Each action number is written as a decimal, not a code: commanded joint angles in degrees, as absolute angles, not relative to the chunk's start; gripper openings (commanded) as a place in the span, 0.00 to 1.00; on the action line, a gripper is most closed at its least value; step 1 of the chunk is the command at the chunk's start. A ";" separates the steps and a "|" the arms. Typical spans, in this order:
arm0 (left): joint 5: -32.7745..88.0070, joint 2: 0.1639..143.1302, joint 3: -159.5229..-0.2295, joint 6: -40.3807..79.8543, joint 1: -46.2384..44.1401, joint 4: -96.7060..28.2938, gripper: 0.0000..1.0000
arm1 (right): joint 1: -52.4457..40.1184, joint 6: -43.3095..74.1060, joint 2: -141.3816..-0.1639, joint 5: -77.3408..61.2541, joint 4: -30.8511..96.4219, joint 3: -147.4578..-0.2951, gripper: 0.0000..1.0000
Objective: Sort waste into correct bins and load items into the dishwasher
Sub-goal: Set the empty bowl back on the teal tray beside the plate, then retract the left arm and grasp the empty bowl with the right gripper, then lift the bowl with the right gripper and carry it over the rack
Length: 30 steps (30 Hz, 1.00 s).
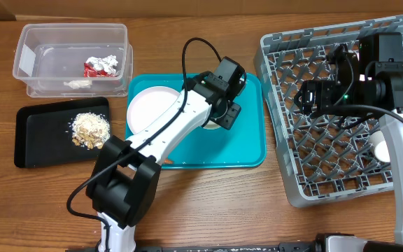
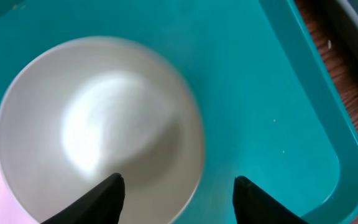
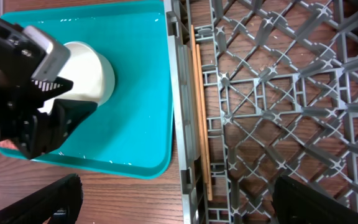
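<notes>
A white bowl [image 2: 98, 130] stands on the teal tray [image 1: 250, 150], right of a white plate [image 1: 149, 108]. My left gripper [image 2: 178, 198] is open just above the bowl's rim, one finger over the inside and one outside. The bowl also shows in the right wrist view [image 3: 95, 71]. Wooden chopsticks [image 3: 199, 106] lie inside the grey dish rack [image 1: 292, 175] along its left wall. My right gripper [image 3: 179, 199] is open and empty above that wall. The clear tub [image 1: 30, 42] holds the red wrapper [image 1: 91, 68], foil [image 1: 109, 64] and tissue [image 1: 79, 84]. Beige scraps [image 1: 89, 129] lie on the black tray [image 1: 37, 150]. The carrot is mostly hidden by the left arm.
A small white dish [image 1: 381, 150] sits in the rack under the right arm. The left arm reaches from the front edge across the teal tray. Bare wood shows between the tray and the rack.
</notes>
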<state>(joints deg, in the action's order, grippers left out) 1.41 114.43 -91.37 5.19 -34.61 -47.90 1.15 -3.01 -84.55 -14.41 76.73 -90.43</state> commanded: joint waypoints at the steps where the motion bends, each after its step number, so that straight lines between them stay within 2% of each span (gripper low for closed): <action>1: 0.75 107.35 -95.57 10.98 -30.55 -51.13 0.59 | 1.30 -2.96 -84.40 -16.62 75.72 -91.46 1.00; 8: 0.80 94.28 -96.51 16.99 -17.02 -63.48 0.63 | -0.99 1.13 -85.76 -24.10 70.89 -90.76 1.00; 12: -1.41 88.36 -96.51 19.44 -8.69 -69.67 0.67 | -5.78 1.23 -87.70 -23.92 68.07 -90.67 1.00; 17: -1.89 83.50 -96.51 20.82 1.02 -74.96 0.70 | -13.58 5.04 -92.92 -16.64 63.00 -90.65 1.00; 24: -1.91 83.13 -96.47 20.75 3.81 -76.73 0.70 | -21.43 8.78 -104.90 -11.40 57.84 -90.65 0.96; 27: -1.89 83.13 -96.47 20.80 3.70 -76.47 0.71 | -23.03 12.47 -110.76 -7.46 55.88 -90.65 0.91; 30: -1.89 83.13 -96.47 20.78 3.73 -76.53 0.71 | -23.20 14.02 -115.11 -7.64 54.17 -90.65 0.80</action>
